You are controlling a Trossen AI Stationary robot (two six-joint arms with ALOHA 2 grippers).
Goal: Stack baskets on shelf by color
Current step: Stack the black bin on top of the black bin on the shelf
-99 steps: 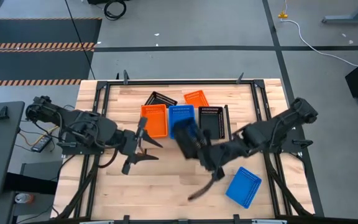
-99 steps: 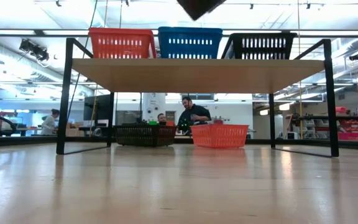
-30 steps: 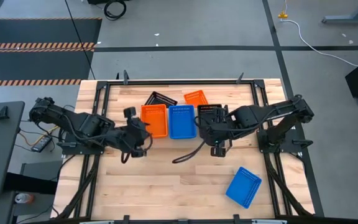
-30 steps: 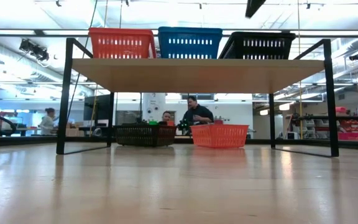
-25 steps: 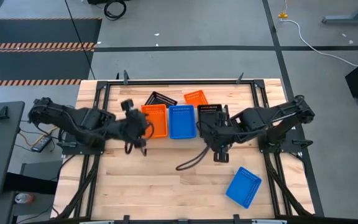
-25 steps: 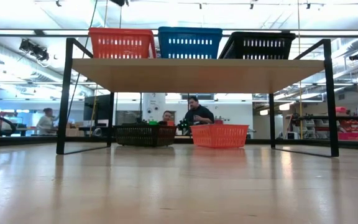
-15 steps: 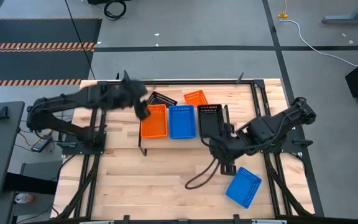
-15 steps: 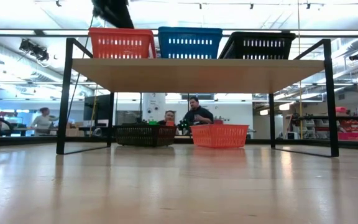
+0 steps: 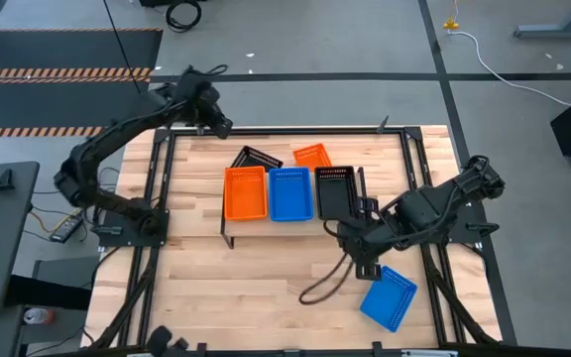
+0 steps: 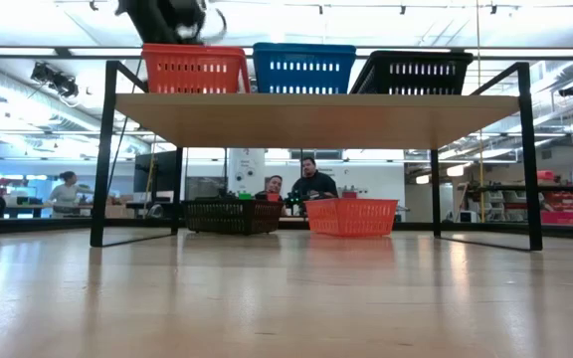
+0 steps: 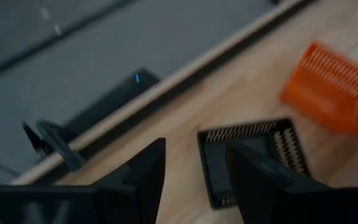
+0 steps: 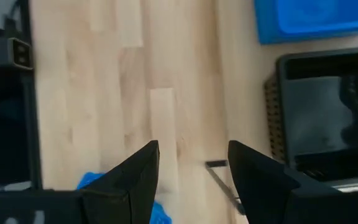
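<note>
on the shelf [image 9: 228, 226], orange, blue and black baskets [image 9: 288, 193] sit side by side. left gripper [image 9: 211, 119] hovers by the counter's far edge, right gripper [image 9: 363, 260] near loose blue basket [image 9: 388, 297]; both fingers released, empty. next: grasp the black basket behind the shelf with left gripper.

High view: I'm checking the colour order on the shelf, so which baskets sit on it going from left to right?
orange basket → blue basket → black basket, side by side on the shelf.
</note>
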